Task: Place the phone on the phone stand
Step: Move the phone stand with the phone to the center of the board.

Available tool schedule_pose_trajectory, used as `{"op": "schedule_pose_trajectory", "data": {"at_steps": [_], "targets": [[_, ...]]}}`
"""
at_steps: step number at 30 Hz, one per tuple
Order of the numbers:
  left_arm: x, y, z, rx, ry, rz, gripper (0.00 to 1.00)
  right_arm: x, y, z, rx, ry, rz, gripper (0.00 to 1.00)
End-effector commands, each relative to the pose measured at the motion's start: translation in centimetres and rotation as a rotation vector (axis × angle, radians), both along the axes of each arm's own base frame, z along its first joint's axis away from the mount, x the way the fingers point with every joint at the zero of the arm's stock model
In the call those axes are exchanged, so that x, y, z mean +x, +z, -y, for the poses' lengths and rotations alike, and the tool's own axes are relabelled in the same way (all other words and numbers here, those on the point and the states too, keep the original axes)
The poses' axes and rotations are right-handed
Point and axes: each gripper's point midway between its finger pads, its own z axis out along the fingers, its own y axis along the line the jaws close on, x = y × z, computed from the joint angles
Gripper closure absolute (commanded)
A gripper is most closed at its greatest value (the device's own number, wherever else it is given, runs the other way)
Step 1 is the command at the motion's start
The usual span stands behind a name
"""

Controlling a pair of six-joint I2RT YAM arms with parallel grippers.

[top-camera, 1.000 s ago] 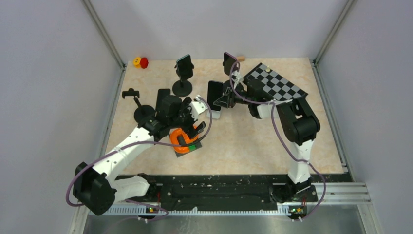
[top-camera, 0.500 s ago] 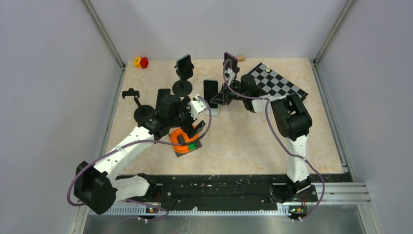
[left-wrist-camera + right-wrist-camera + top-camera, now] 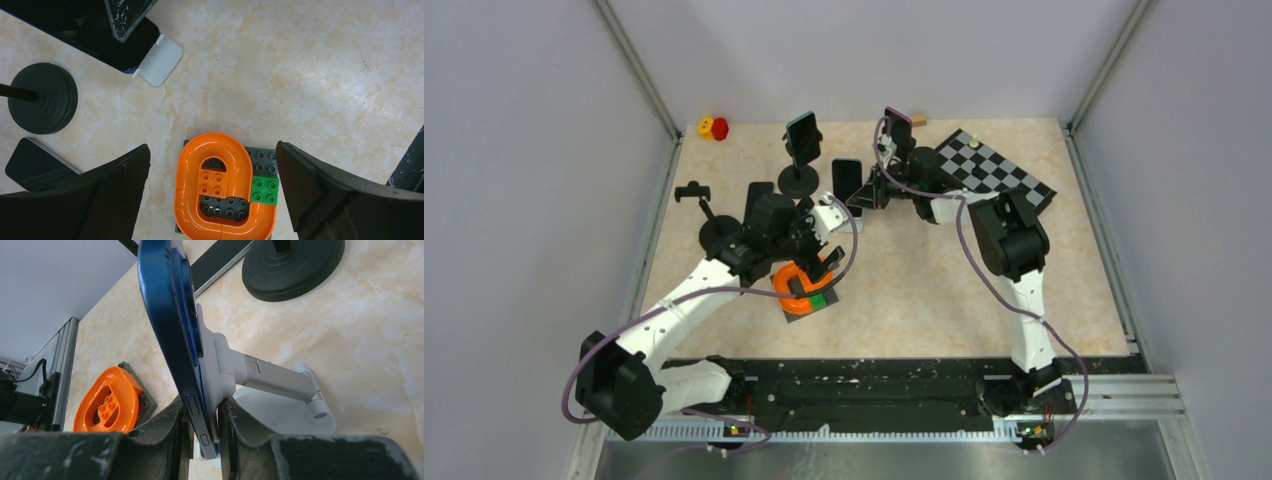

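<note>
Right end effector (image 3: 204, 412) clamping one phone (image 3: 170, 315), against one white stand (image 3: 272, 382)

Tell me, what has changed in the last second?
The right pincer, shut on the phone, carried it left and farther from the bases; the white stand seems to have slid along. The left pincer stayed open above the orange toy.

Shifted left and toward back wall: phone (image 3: 846, 178), white stand (image 3: 835, 216), both with right gripper (image 3: 863, 194). Now nearer round black base (image 3: 798, 184).
</note>
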Motion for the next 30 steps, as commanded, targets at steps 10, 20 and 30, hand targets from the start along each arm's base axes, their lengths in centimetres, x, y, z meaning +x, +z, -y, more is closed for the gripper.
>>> {"op": "schedule_pose_trajectory", "data": {"at_steps": [10,20,30], "targets": [[0.3,2.2,0.1,-0.042,-0.002,0.057,0.01,-0.4,1.1,-0.5,0.008,0.02,0.062,0.78],[-0.2,2.4,-0.2,-0.048,-0.006,0.069,0.01,-1.1,1.3,0.3,-0.035,-0.004,0.066,0.54],[1.0,2.9,-1.3,-0.046,0.084,0.079,0.01,-3.3,2.1,1.4,-0.082,-0.013,0.091,0.4]]}}
